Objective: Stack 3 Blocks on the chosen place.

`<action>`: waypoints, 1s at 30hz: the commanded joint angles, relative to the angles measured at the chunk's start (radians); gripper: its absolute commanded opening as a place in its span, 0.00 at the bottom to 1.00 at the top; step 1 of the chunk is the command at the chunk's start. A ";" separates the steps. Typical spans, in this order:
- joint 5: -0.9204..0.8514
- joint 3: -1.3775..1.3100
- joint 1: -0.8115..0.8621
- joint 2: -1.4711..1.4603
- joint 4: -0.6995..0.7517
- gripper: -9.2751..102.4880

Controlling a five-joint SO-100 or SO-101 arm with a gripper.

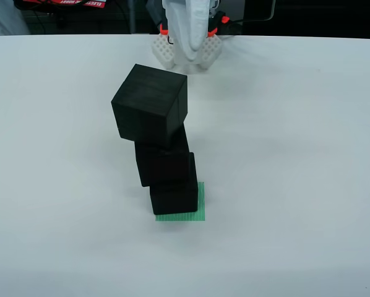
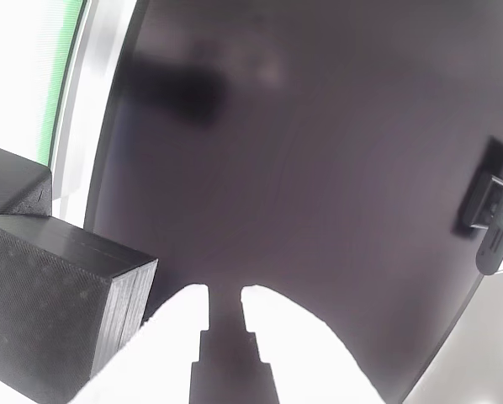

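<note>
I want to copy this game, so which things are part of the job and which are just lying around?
Part of the job:
top block
middle block
bottom block
green square
gripper

Just lying around:
white table
red things behind the table
dark screen

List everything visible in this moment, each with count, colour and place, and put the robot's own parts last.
blocks: three, matte black, stacked in a crooked tower near the table's middle in the front view, top one twisted and offset.
green striped patch: one, green, under the bottom block, showing at its right and front edges.
table: one, white.
arm base: one, white with orange-red bits, at the table's far edge.
gripper: one, white fingers with a narrow gap, apart from the tower, holding nothing, in the gripper-mounted view.
</note>
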 commanded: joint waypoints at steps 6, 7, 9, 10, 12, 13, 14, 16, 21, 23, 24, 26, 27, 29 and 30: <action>0.009 -0.060 -0.040 0.123 0.095 0.08; 0.009 -0.066 -0.041 0.127 0.101 0.08; 0.009 -0.071 -0.041 0.138 0.104 0.08; 0.009 -0.067 -0.040 0.146 0.104 0.08; 0.009 -0.046 -0.038 0.167 0.106 0.08; 0.009 -0.028 -0.037 0.186 0.106 0.08; 0.009 -0.008 -0.037 0.206 0.106 0.08; 0.009 0.037 -0.040 0.256 0.106 0.08; 0.009 0.124 -0.035 0.334 0.124 0.08; 0.009 0.146 -0.032 0.351 0.129 0.08; 0.011 0.158 -0.029 0.356 0.132 0.08; 0.043 0.178 -0.018 0.371 0.133 0.08; 0.055 0.189 -0.014 0.376 0.135 0.08; 0.089 0.207 -0.009 0.376 0.135 0.08; 0.097 0.218 -0.008 0.376 0.135 0.08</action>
